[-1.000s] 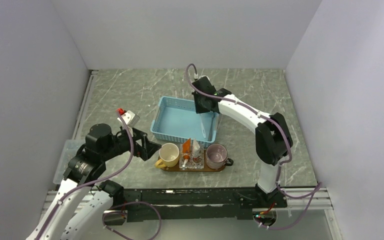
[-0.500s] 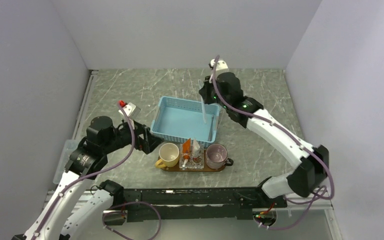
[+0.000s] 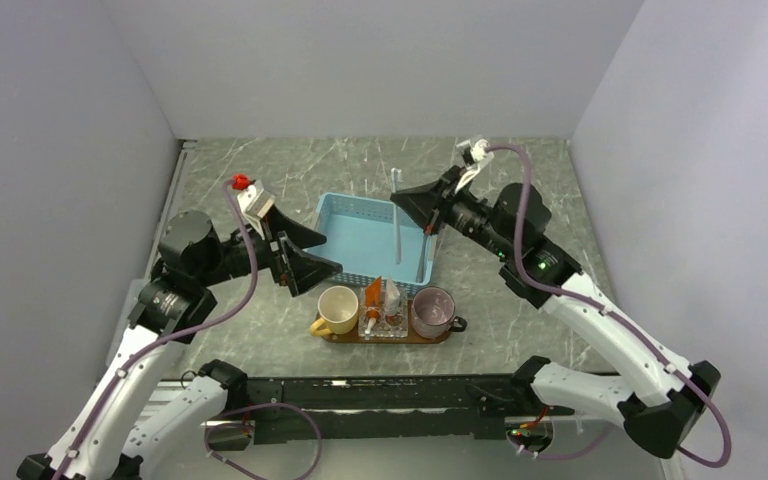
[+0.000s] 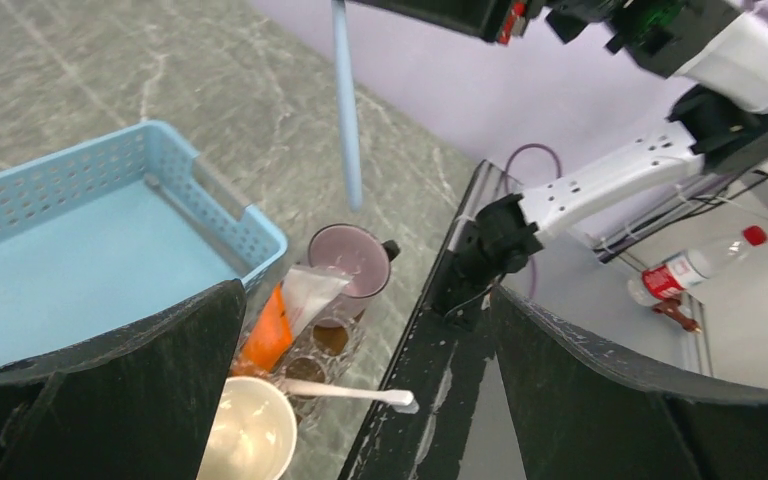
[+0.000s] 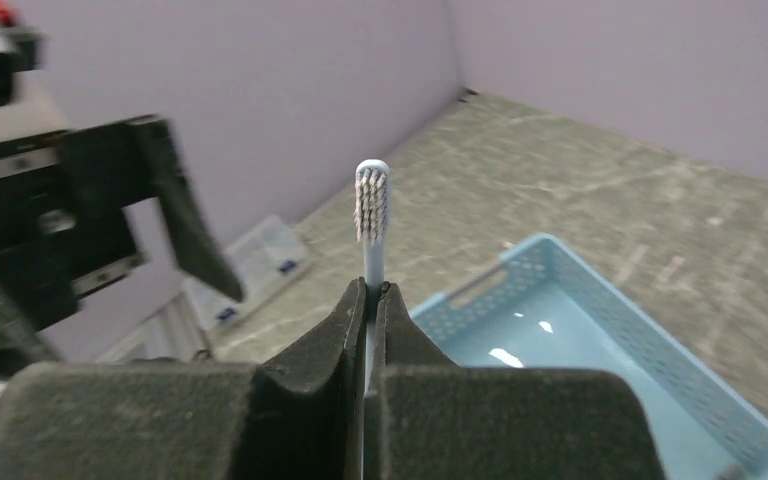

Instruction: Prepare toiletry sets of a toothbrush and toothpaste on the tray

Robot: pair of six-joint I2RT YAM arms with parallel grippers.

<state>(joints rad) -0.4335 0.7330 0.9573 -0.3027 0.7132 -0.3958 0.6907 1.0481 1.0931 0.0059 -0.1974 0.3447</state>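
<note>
My right gripper (image 3: 400,203) (image 5: 370,290) is shut on a pale blue toothbrush (image 3: 397,225) (image 5: 371,200) and holds it upright in the air over the blue basket's right half. The brush also shows in the left wrist view (image 4: 345,110). The brown tray (image 3: 447,337) lies in front of the basket. It carries a yellow cup (image 3: 338,308), a purple cup (image 3: 432,310) and a clear holder with an orange tube (image 3: 372,295) (image 4: 270,332) and a white tube (image 3: 392,297) (image 4: 312,284). A white toothbrush (image 4: 345,393) sticks out from the clear holder. My left gripper (image 3: 332,253) (image 4: 365,295) is open and empty, above and left of the tray.
The blue basket (image 3: 355,210) (image 4: 225,215) (image 5: 660,390) stands mid-table behind the tray. A clear plastic piece (image 3: 125,320) sits at the table's left edge. Purple-white walls close in the left, back and right sides. The black rail (image 3: 380,390) runs along the near edge.
My right arm has risen and turned, lifting the toothbrush up out of the basket. My left gripper has risen and turned toward the basket and tray.
</note>
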